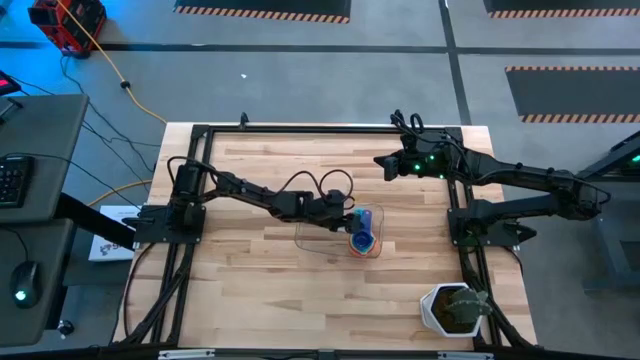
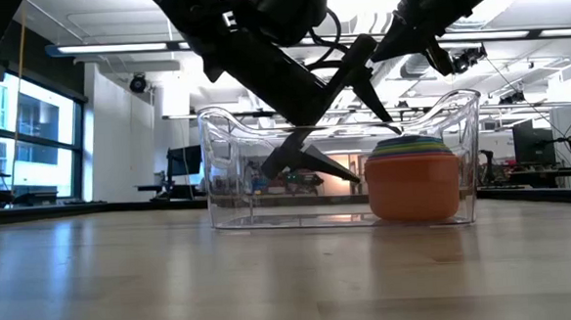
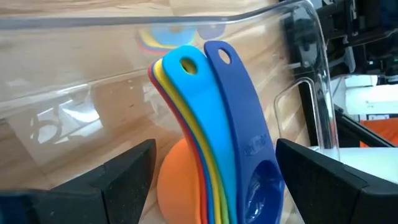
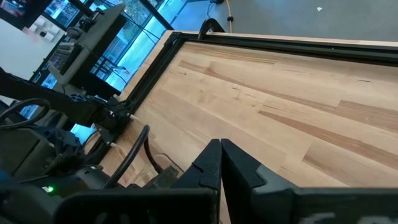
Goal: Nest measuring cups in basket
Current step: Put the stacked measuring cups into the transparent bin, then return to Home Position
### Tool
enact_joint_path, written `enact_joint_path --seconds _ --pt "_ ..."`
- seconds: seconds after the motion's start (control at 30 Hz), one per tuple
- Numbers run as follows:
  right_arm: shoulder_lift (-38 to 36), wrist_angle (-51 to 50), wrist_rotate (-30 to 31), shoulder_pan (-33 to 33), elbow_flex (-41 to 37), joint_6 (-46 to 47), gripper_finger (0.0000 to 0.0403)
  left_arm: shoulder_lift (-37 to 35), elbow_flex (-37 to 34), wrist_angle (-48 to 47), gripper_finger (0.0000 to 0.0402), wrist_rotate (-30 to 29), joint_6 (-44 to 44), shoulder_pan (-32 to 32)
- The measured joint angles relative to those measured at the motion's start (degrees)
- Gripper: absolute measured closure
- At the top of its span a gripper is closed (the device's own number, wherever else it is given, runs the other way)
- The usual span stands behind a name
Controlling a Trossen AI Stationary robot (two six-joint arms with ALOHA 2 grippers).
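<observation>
The basket sits mid-worktop. The measuring cups stand nested at its right end, orange cup outermost, dark blue cup on top, handles fanned together. The left end effector is inside the basket, fingers spread either side of the stack and gripping nothing. The right end effector waits right of centre, toward the back, fingers pressed together. Judgement: nesting looks complete; next, close the left fingers on the handles.
</observation>
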Motion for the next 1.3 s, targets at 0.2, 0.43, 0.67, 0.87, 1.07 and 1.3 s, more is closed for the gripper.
enact_joint_path --seconds 0.2,0.43,0.67,0.87,1.07,1.3 --pt "0.00 0.00 0.02 0.00 0.00 -0.13 0.0402 0.00 0.00 -0.29 0.0080 -0.06 -1.05 0.00" --pt "0.00 0.00 0.70 0.00 0.00 -0.12 0.0402 -0.01 0.04 -3.90 0.0080 -1.18 -1.59 0.01" --pt "0.00 0.00 0.71 0.01 0.00 -0.13 0.0402 -0.27 0.07 -4.44 0.0080 -1.32 -1.53 0.01" --pt "0.00 0.00 0.74 0.00 0.00 -0.15 0.0402 -2.98 -0.04 -4.99 0.0080 -1.77 1.62 0.49" --pt "0.02 -0.22 0.74 0.00 0.00 -0.15 0.0402 -5.54 -0.04 -5.94 0.0080 -1.99 3.41 1.68" --pt "0.02 -0.24 0.74 0.02 0.00 -0.15 0.0402 -7.84 -0.02 -6.32 0.0080 -2.23 5.17 2.18"
